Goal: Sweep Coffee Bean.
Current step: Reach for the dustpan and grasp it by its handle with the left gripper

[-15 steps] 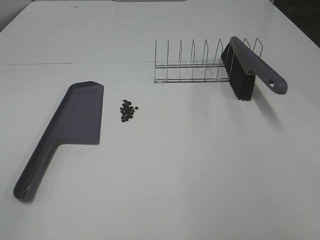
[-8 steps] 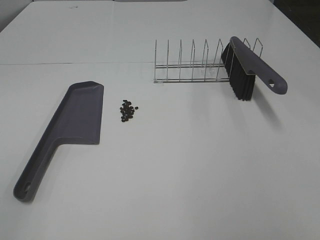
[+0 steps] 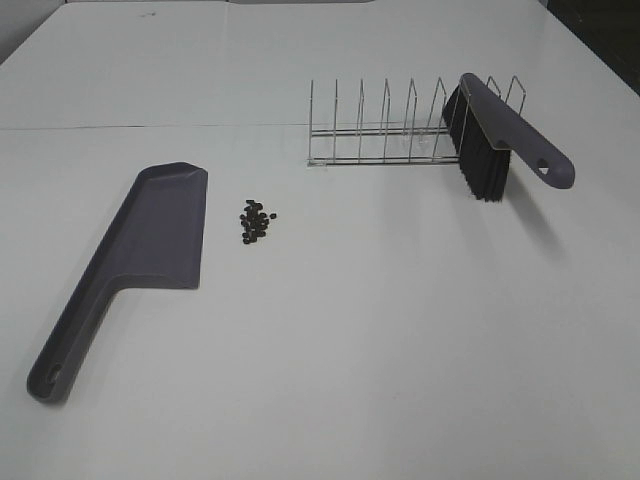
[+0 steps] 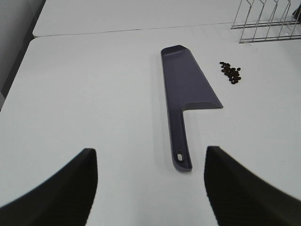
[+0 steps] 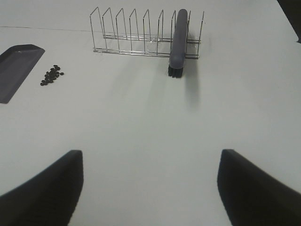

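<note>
Dark coffee bean [image 3: 256, 222], apparently well ahead of pincers [image 4: 149, 157] [image 5: 150, 157]

Of the robot's body, only the claw fingers were visible, in the two wrist views. The left claw [image 4: 149, 149] presented two matte black fingers [image 4: 61, 193], each broad at the base and tapering to a rounded tip. The right claw [image 5: 150, 152] carried two fingers [image 5: 44, 195] of the same black finish and tapered, rounded form. All finger surfaces appeared smooth and slightly blurred.
</note>
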Tool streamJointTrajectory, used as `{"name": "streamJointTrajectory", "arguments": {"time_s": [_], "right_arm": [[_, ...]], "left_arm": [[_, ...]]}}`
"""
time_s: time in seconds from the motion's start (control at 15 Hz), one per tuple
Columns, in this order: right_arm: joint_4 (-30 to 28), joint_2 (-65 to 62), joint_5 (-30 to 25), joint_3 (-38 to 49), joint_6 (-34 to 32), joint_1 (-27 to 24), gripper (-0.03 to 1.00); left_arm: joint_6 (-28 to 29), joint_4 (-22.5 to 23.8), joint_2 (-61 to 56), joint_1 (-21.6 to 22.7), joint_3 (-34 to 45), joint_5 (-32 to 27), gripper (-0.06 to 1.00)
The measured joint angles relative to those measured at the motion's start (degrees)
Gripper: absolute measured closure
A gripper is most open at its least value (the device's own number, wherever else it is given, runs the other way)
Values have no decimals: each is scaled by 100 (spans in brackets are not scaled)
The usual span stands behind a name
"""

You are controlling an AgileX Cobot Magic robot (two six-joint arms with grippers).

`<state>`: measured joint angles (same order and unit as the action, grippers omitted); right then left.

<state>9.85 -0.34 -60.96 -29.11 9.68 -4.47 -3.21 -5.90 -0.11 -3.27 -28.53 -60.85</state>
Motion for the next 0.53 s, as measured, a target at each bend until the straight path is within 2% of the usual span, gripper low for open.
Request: {"name": "streamJointTrajectory", "arguments": {"time_s": [0.53], "right_arm": [[0, 0, 0, 0, 0, 0, 30]], "left_arm": [[0, 0, 0, 0, 0, 0, 35]]}}
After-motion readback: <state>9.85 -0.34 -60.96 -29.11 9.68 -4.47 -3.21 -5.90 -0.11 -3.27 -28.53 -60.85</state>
